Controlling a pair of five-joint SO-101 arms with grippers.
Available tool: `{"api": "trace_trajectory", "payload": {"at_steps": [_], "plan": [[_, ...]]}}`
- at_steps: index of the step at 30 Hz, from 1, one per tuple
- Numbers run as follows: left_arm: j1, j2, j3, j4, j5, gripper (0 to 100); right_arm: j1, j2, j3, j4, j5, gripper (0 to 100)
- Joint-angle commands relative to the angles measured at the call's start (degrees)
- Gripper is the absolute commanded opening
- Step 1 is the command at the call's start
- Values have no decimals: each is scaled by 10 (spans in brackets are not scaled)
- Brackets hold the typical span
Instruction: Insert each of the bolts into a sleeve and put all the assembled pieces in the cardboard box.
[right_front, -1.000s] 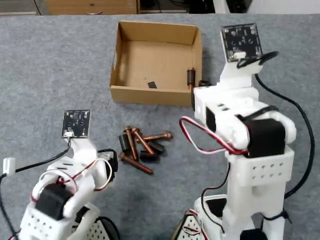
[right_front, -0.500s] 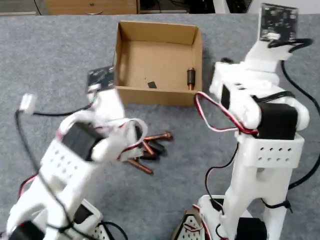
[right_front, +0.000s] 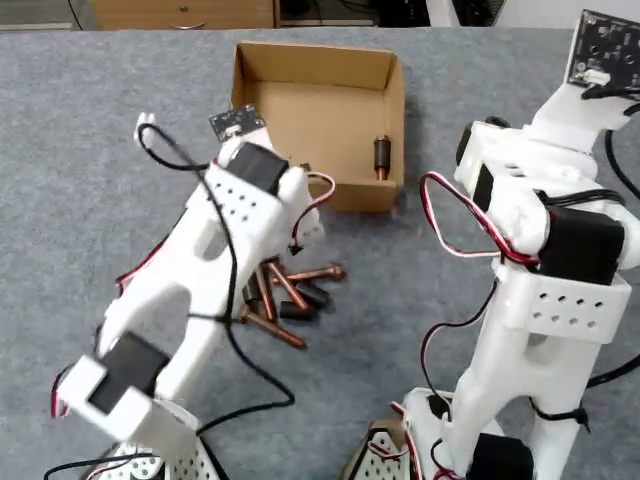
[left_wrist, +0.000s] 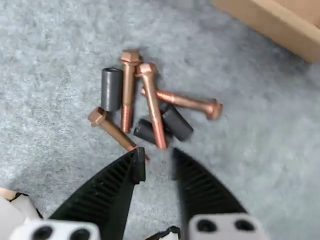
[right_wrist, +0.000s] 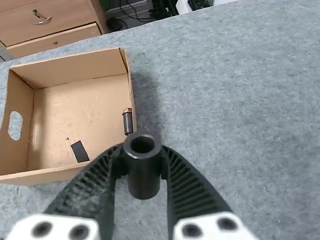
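1. The bench (right_front: 100, 120) is speckled grey.
2. The cardboard box (right_front: 312, 62) is tan, with a small black patch (right_wrist: 79, 150) inside.
3. The bolts (left_wrist: 153, 105) are copper-coloured, and the loose sleeves (left_wrist: 111, 89) are matt black.
4. The left hand (left_wrist: 155, 162) and right hand (right_wrist: 142, 157) have black, ribbed fingers on white bases.
5. The sleeve (right_wrist: 143, 176) in the right hand is black.
6. The left arm (right_front: 200, 255) and right arm (right_front: 545, 300) are white, with black motors and red, white and black wires.

lab-like workroom: grey felt table (right_front: 80, 130), wooden drawer cabinet (right_wrist: 50, 25), loose cables (right_wrist: 150, 7) behind
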Motion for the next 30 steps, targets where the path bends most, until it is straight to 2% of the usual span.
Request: {"api": "trace_trajectory", "payload": {"at_steps": [1, 10, 14, 20, 26, 30], "plan": [[-14, 47, -53, -9, 6, 167, 7, 1, -5, -17, 10, 2], [-59, 176, -99, -12, 61, 167, 8, 1, 41, -40, 11, 2], [-77, 217, -88, -63, 62, 167, 7, -1, 65, -65, 11, 2], [-69, 244, -88, -65, 64, 167, 7, 2, 78, -69, 11, 2], [-48, 243, -110, 4, 78, 167, 7, 2, 104, -91, 11, 2], [-48, 243, -113, 21, 79, 167, 7, 2, 109, -91, 11, 2]]}}
